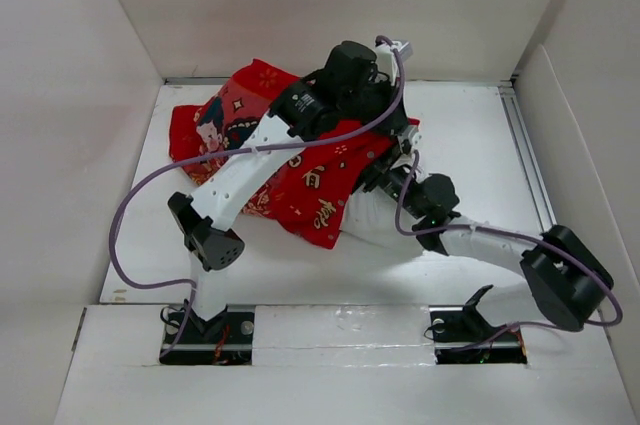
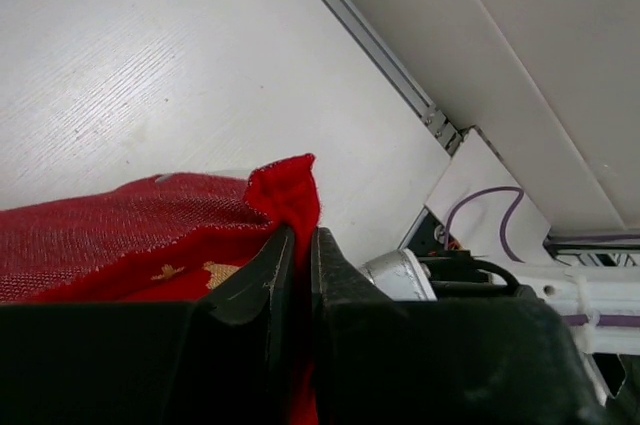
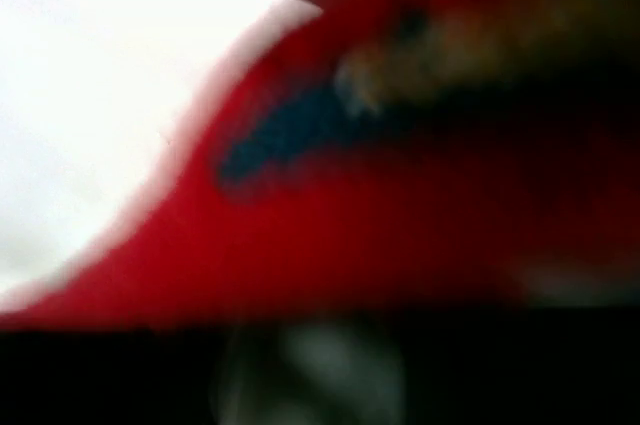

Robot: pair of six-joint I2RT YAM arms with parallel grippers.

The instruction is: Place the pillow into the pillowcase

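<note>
The red pillowcase [image 1: 300, 180], printed with cartoon figures and gold characters, lies bunched in the middle of the table. A white part of the pillow [image 1: 372, 227] pokes out from under its lower right edge. My left arm reaches across the case, and my left gripper [image 2: 298, 235] is shut on a raised red corner of the pillowcase [image 2: 285, 185]. My right gripper [image 1: 385, 173] is pushed in at the case's right edge beside the pillow. The right wrist view is a blur of red cloth [image 3: 380, 215] and a white mass [image 3: 90, 95], with its jaws hidden.
White walls enclose the table on three sides. A metal rail [image 1: 527, 160] runs along the right edge, also seen as the rail [image 2: 380, 45]. A purple cable [image 1: 125, 220] loops out at the left. The right arm's elbow [image 1: 565, 280] juts out near the right front.
</note>
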